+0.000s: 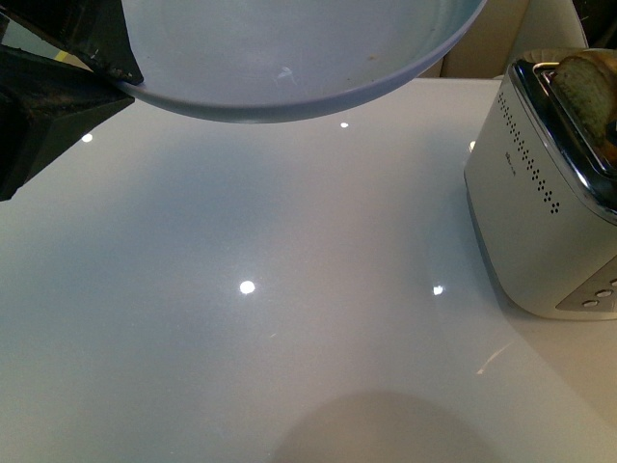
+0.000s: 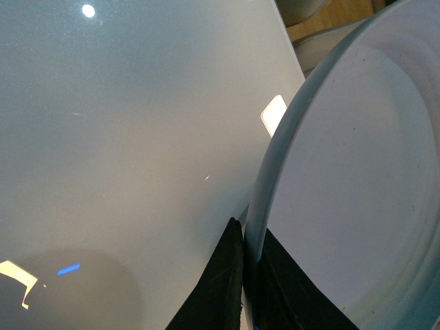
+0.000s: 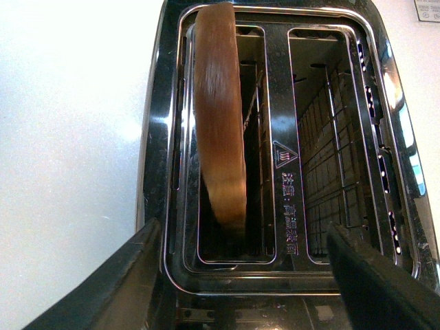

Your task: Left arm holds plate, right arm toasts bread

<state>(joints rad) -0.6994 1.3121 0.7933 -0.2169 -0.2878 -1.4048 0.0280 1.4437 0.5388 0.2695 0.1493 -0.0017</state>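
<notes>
Bread (image 3: pixel 220 117) is standing on edge in one slot of the toaster (image 1: pixel 540 193), over on the right side of the white table (image 1: pixel 241 338). It's a light brown slice with a darker, rounded crust, and the top pokes up above the shiny metal rim. The slot next to it just shows its wire rack.

On the metal strip between the two slots there's a little warning triangle with a line of Chinese characters beside it, but I can't make them out. There's also a tiny logo on the toaster's white side, under the rows of vent holes, and it's too small to read.

The right claw (image 3: pixel 237 275) hangs over one end of the toaster with its fingers (image 3: pixel 103 289) spread wide. The bread sits below and between them, touching neither one.

Further up and to the left, the left claw (image 1: pixel 120 72) is pinched tight on the rim of the plate (image 1: pixel 289 48), one black finger (image 2: pixel 223 289) on each face, holding it in the air above the table. The plate is pale blue-grey with a raised rim and it's well apart from the toaster and the bread.
</notes>
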